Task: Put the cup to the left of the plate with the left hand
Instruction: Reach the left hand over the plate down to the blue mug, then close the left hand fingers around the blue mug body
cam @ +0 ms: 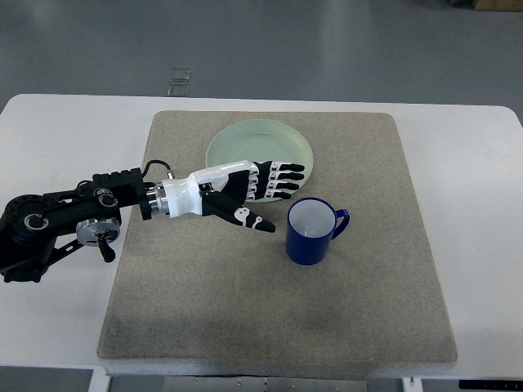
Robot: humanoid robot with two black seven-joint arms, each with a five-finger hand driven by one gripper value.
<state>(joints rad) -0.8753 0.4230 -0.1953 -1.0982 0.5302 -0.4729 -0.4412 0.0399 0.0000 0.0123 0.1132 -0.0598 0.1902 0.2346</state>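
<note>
We have one view only, looking steeply down from the robot's side, set fairly high: it takes in the whole mat (278, 278), most of the table (482, 245) and floor beyond.

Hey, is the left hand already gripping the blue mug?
No, the left hand is open with fingers extended over the pale green round plate, apart from the blue ceramic mug.

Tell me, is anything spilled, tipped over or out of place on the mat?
Nothing is spilled or damaged. The blue cup stands upright, empty, right of and below the green plate, not left of it. The left hand hovers open over the plate.
</note>
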